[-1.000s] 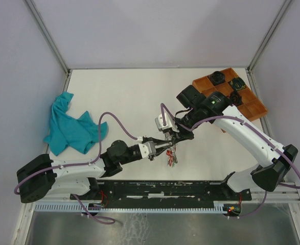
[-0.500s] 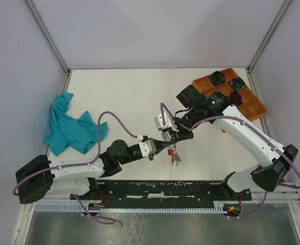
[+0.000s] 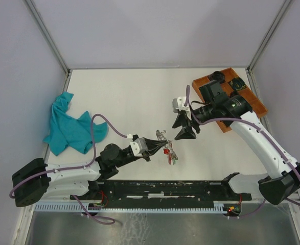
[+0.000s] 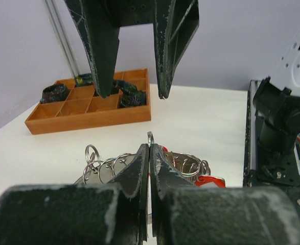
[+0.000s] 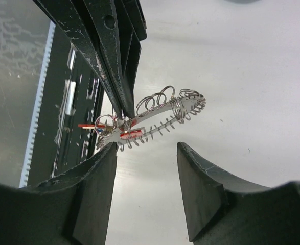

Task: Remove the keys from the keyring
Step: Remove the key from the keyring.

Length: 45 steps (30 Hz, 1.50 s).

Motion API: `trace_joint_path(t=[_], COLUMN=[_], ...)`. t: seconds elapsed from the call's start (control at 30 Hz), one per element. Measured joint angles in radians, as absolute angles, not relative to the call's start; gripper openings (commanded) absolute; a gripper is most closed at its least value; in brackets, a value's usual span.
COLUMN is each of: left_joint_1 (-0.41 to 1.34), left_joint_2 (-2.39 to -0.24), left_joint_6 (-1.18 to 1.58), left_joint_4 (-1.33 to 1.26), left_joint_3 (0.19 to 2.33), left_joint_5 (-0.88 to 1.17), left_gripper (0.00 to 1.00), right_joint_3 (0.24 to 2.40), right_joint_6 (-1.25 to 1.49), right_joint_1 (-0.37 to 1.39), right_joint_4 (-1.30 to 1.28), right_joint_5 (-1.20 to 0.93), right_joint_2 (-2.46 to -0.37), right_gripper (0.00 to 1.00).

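Observation:
The keyring (image 5: 162, 113), a silver coil of wire loops, hangs in the air above the white table. My left gripper (image 3: 158, 144) is shut on its near edge; in the left wrist view the jaws (image 4: 150, 149) meet on one wire loop. The keys (image 3: 169, 153), with red and green tags, dangle from the ring just right of the left fingertips. A red tag (image 4: 210, 179) shows behind the coils (image 4: 111, 166). My right gripper (image 3: 181, 127) stands open a short way up and right of the ring, touching nothing. In its own view the right gripper (image 5: 147, 147) gapes just below the ring.
An orange compartment tray (image 3: 255, 105) with dark parts sits at the back right, partly under the right arm. A teal cloth (image 3: 70, 127) lies crumpled at the left. The black rail (image 3: 165, 189) of the arm bases runs along the near edge.
My right gripper has opened, let go of the ring and drawn back up and to the right. The left gripper has shut on the ring and now holds it alone.

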State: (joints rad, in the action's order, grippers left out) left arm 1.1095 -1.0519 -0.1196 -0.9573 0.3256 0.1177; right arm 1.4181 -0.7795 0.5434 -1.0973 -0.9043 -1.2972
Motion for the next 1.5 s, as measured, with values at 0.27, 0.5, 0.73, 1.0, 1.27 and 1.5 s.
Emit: trace_joint_path(t=[0.27,0.5,0.73,1.0,1.27,1.5], left_joint_1=[1.113,1.113,1.113,1.113,1.113,1.113], left_joint_2=[-1.014,-0.995,-0.994,-0.984,-0.974,-0.973], left_joint_6=[-0.045,-0.005,0.019,0.043,0.056,0.065], left_joint_4=[-1.058,-1.081,-1.081,-1.082,-1.084,-1.084], left_joint_3=[0.311,0.309,0.308,0.308,0.308,0.308], left_joint_5=[0.083,0.045,0.024,0.023,0.004,0.001], left_gripper=[0.03,0.03,0.03,0.03,0.03,0.03], right_joint_3=[1.343,1.333,1.326,1.311,1.311,1.311], right_joint_6=[-0.651,-0.606,-0.594,-0.549,-0.531,-0.536], right_joint_1=[0.512,0.512,0.512,0.512,0.512,0.512], right_joint_4=[-0.946,-0.902,-0.889,-0.847,-0.83,-0.832], right_joint_5=[-1.089,-1.163,-1.198,-1.196,-1.196,-1.201], right_joint_2=[-1.284,-1.289,-1.295,-1.307,-1.311,-1.313], right_gripper=[0.54,0.43,0.37,0.35,0.25,0.12])
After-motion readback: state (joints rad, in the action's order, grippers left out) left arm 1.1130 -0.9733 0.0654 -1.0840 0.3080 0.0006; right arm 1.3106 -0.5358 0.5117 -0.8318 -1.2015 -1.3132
